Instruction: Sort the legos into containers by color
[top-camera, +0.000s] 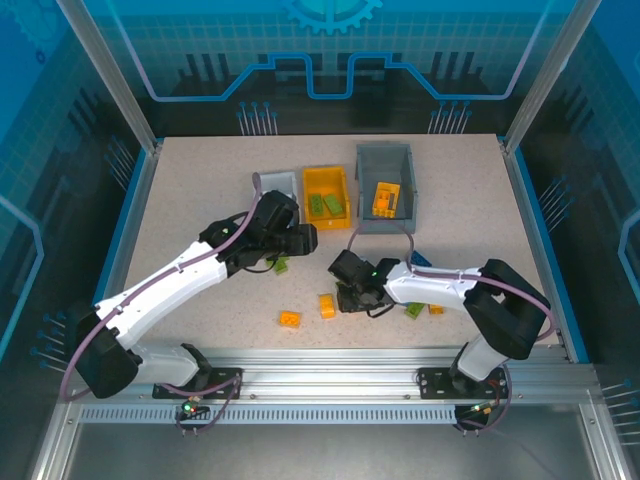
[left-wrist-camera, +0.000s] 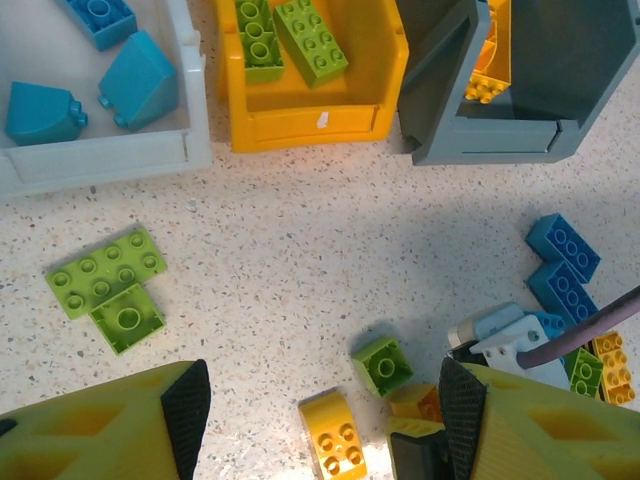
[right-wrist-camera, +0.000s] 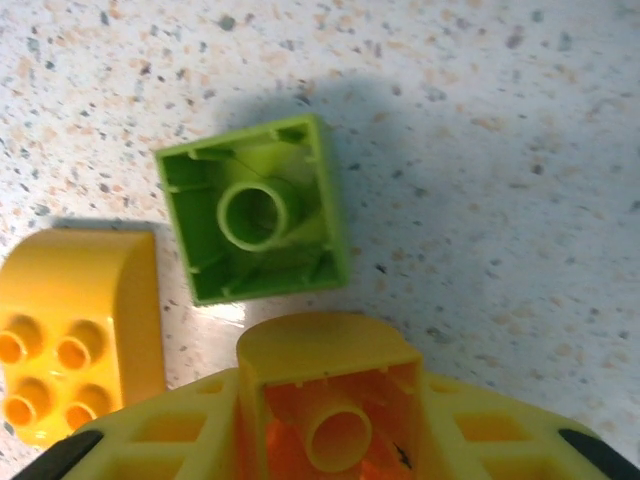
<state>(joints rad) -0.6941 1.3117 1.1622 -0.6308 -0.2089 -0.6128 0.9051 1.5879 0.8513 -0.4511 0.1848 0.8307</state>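
Note:
My right gripper (right-wrist-camera: 330, 425) is shut on an upturned orange-yellow brick (right-wrist-camera: 330, 370), low over the table. Just beyond it lie an upturned green brick (right-wrist-camera: 255, 210) and a curved yellow brick (right-wrist-camera: 75, 330). My left gripper (left-wrist-camera: 325, 410) hangs open higher up, further back and to the left, with nothing between its fingers. At the back stand the white bin (left-wrist-camera: 100, 160) holding blue pieces (left-wrist-camera: 140, 80), the orange-yellow bin (left-wrist-camera: 310, 125) holding green bricks (left-wrist-camera: 310, 40), and the grey bin (left-wrist-camera: 500, 150) holding an orange brick (left-wrist-camera: 490, 60). From above, the left gripper (top-camera: 305, 238) and right gripper (top-camera: 352, 290) sit close together.
Loose on the table are a flat green plate with a small green brick (left-wrist-camera: 105, 275), blue bricks (left-wrist-camera: 565, 265) at the right, and two orange bricks (top-camera: 289, 319) (top-camera: 326, 305) near the front. A green brick (top-camera: 414, 310) and an orange one (top-camera: 436, 309) lie beside the right arm.

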